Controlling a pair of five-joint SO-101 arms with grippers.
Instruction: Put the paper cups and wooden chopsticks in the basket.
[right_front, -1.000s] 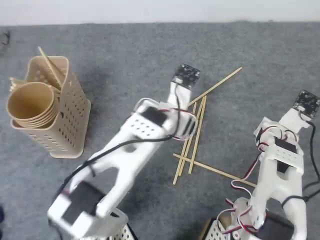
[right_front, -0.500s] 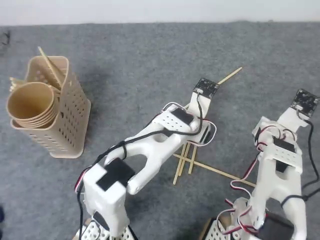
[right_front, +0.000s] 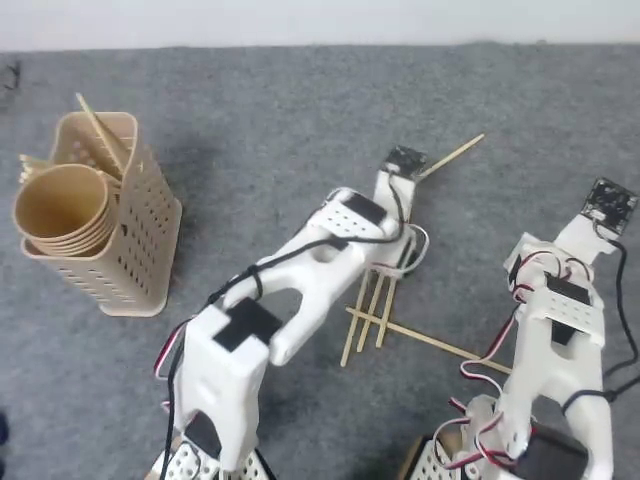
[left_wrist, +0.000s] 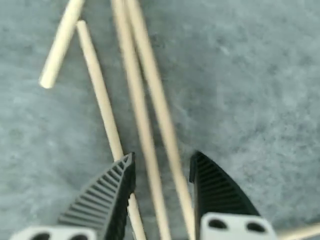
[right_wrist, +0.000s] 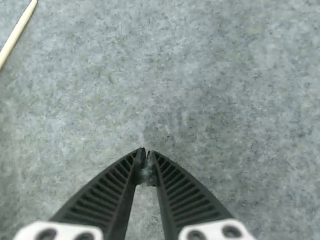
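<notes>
Five wooden chopsticks (right_front: 432, 342) lie loose on the grey carpet (right_front: 250, 110), as far as the high view lets them be counted. Three sit close together, pointing roughly away from the arms. One crosses their near ends, and one runs off diagonally toward the far right. Two arms stand at the near edge.

One basket (right_front: 140, 235) stands upright close to the left edge of the high view, well apart from the loose sticks. A broad stretch of carpet lies between them. The carpet's far edge meets a pale strip along the top of that view.

Inside the basket is one nested stack of paper cups (right_front: 62, 205), mouths up. Several rims show, but their exact number cannot be told. A few more chopsticks (right_front: 100, 128) lean in the basket beside and behind the stack, their ends poking above the rim.

Reaching over the group of three sticks, the left arm (right_front: 300, 275) has the left gripper (left_wrist: 163, 157) low over the carpet. Its jaws are spread, with two parallel sticks running between them and a third passing under one finger. Nothing is clamped.

Off to the right stands the right arm (right_front: 560, 320). The right gripper (right_wrist: 146, 151) has its jaws pressed together on nothing, over bare carpet, with one stick end near it.
</notes>
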